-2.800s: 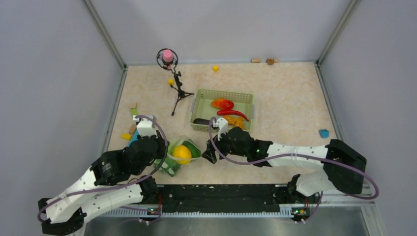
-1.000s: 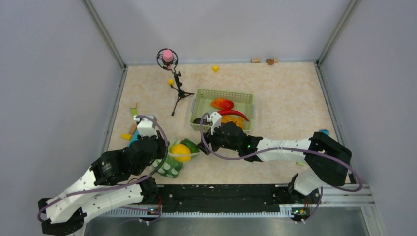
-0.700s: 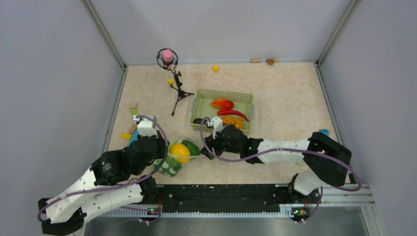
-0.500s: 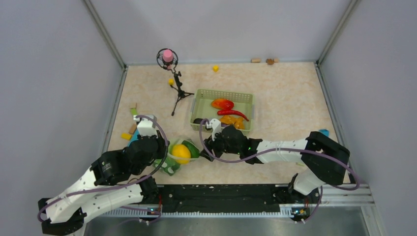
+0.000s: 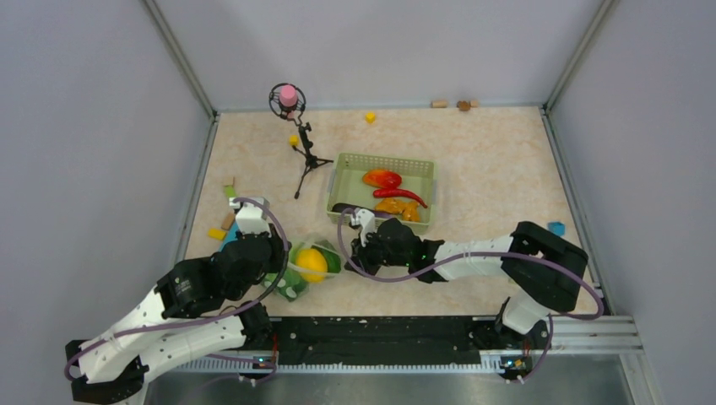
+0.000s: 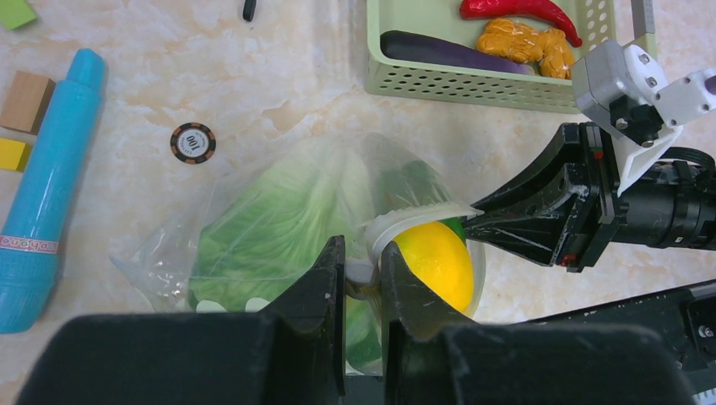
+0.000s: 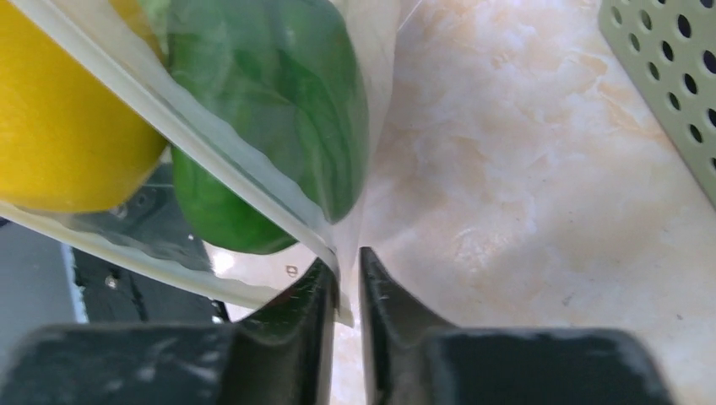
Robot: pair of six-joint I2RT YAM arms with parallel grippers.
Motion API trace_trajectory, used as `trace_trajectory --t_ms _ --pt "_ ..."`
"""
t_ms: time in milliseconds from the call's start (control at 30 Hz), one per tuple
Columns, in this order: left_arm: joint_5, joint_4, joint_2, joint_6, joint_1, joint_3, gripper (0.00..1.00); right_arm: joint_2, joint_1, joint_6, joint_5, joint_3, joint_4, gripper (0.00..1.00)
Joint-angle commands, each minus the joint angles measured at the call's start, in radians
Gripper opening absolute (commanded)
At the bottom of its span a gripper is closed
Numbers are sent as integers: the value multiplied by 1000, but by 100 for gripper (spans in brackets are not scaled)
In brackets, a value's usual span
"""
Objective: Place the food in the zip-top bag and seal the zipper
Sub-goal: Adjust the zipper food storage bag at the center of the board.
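Observation:
The zip-top bag (image 5: 293,284) lies between my arms at the near edge, holding a yellow lemon (image 6: 435,261), pale green cabbage (image 6: 270,228) and a green pepper (image 7: 279,110). My left gripper (image 6: 363,253) is shut on the near-left end of the whitish zipper (image 6: 414,218). At the mouth's right end, my right gripper (image 7: 348,257) is shut on the zipper strip (image 7: 211,160) beside the pepper. The mouth gapes between the two grips. A red chili (image 5: 401,195), orange pieces (image 5: 397,207) and a dark eggplant (image 6: 439,52) lie in the green basket (image 5: 338,181).
A small black tripod (image 5: 306,159) with a pink-topped device stands behind the bag. A blue tube (image 6: 51,177), wooden blocks (image 6: 25,101) and a round token (image 6: 192,142) lie left of the bag. A blue block (image 5: 555,228) sits at the right.
My right gripper has slid left to the bag's mouth and closed on its right end. My left gripper has kept its hold without moving.

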Motion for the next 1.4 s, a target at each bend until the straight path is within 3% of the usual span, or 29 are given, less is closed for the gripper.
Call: trace_trajectory --t_ms 0,33,167,300,533,733,800,867,1000,1100,1167,1300,1367 --pt "-13 68 -22 3 -2 5 0 -28 -8 -2 -60 -5 47 6" --pt "-22 61 -25 -1 -2 9 0 -44 -8 -3 -68 -1 37 0" --pt "-52 56 -40 -12 -3 30 0 -164 -7 -16 -57 48 -94 0" --pt "-53 79 -20 -11 -2 65 0 -301 -7 -64 30 166 -330 0" --pt "-47 192 111 -16 -4 99 0 -492 -7 -140 103 349 -606 0" --pt "-185 129 152 -98 -3 108 0 -665 -7 -157 459 394 -835 0" --pt "-181 175 137 -93 -3 83 0 -704 -7 -147 508 373 -873 0" --pt "-130 260 127 -40 -4 57 0 -716 -6 -152 430 356 -866 0" --pt "-20 376 163 32 -4 42 0 -627 -7 -164 91 343 -787 0" --pt "-45 358 205 28 -4 51 0 -528 7 -150 -39 376 -783 0" --pt "-83 322 215 -2 -3 49 0 -513 25 -142 108 391 -822 0" --pt "-179 242 176 -89 -3 8 0 -548 29 32 705 394 -993 0" --pt "-232 197 134 -143 -3 -18 0 -565 27 83 816 377 -1052 0"
